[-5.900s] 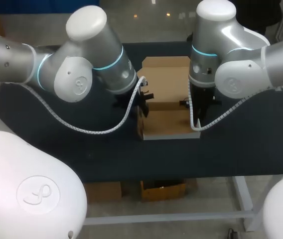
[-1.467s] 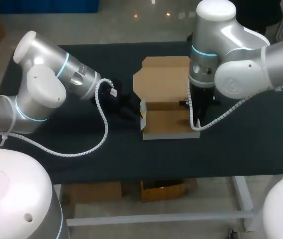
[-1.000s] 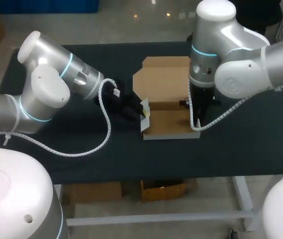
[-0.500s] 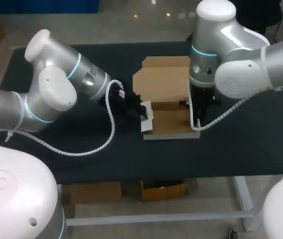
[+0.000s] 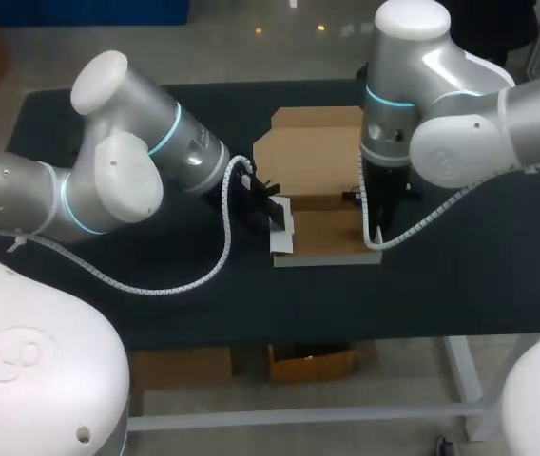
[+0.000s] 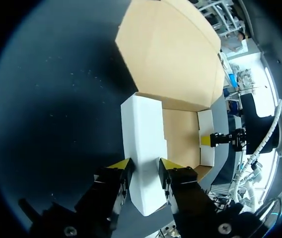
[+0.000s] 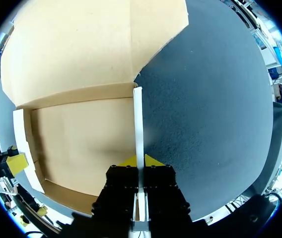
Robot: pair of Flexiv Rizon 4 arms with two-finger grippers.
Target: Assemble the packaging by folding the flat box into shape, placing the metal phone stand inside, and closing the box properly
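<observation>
Box (image 5: 319, 233) sat open on the table (image 5: 441, 285), its right wall pinched by the right gripper (image 7: 139, 161), which that arm hid from overhead. The left gripper (image 6: 145, 167) straddled the left wall with its fingers narrowly apart.

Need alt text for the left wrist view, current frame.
The left gripper sits at the white side flap of an open cardboard box on a dark table. The lid lies folded back beyond it, and the right gripper pinches the far wall.
</observation>
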